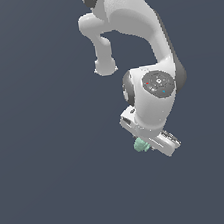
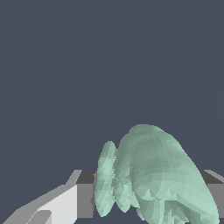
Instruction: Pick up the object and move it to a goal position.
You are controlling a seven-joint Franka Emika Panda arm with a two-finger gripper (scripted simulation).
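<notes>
The object [image 1: 140, 145] is a tiny pale mint-green knobbly lump peeking out at the tip of the white arm's hand, low in the exterior view. My gripper [image 1: 145, 143] sits right over it, and its fingers are mostly hidden there by the hand. In the wrist view the object [image 2: 157, 179] fills the gap between the two grey fingers [image 2: 85, 199], touching both pads. My gripper [image 2: 151, 199] is shut on it. The lump stands roughly upright between the pads, with a thin ridged flange toward one finger.
A plain dark grey-blue surface fills both views, with no other objects, edges or markers showing. The white arm [image 1: 139, 39] reaches down from the top of the exterior view.
</notes>
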